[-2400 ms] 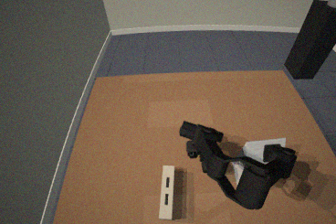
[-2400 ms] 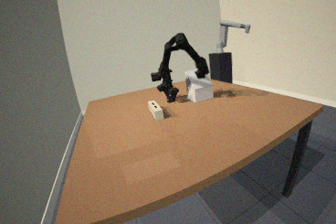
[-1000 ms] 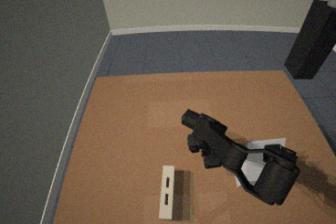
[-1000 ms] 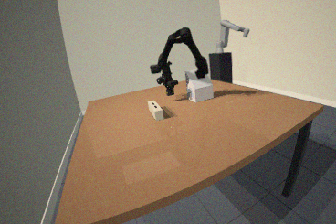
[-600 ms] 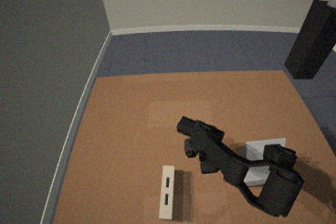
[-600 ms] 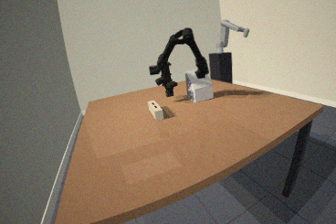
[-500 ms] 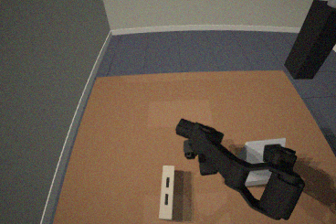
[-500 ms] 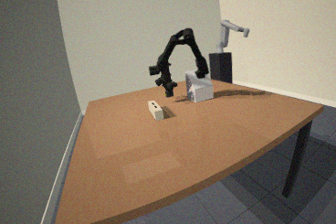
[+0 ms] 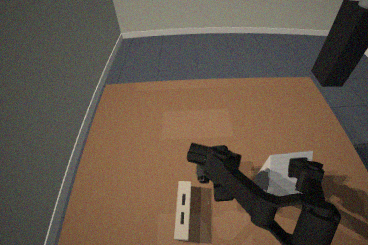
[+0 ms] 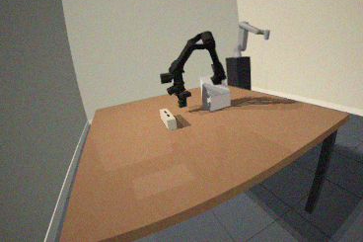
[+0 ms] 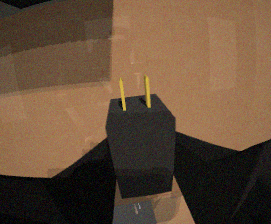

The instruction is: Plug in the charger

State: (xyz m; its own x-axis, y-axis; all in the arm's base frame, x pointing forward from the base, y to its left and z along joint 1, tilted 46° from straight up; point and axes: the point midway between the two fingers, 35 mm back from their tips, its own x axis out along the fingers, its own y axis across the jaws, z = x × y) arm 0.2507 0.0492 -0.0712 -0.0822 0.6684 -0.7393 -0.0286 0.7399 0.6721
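The power strip (image 9: 181, 231) (image 10: 168, 121) is a cream block lying on the table, with two dark slots on top. My gripper (image 9: 223, 192) (image 10: 182, 99) (image 11: 138, 139) is shut on the charger, beside the strip towards the arm's base and low over the table. The charger (image 11: 142, 132) is a black block between the two fingers in the wrist view, its two yellow prongs pointing away from the fingers. The strip does not show in the wrist view. The top and exterior views are too coarse to tell how high the charger is.
A pale grey angular block (image 9: 296, 158) (image 10: 220, 99) stands on the brown table (image 9: 140, 159) (image 10: 247, 142) near the arm's base. A dark pedestal (image 9: 340, 44) (image 10: 239, 72) with a grey arm (image 10: 243, 39) stands beyond the table. A shadow (image 11: 51, 60) lies at the wrist view's upper left.
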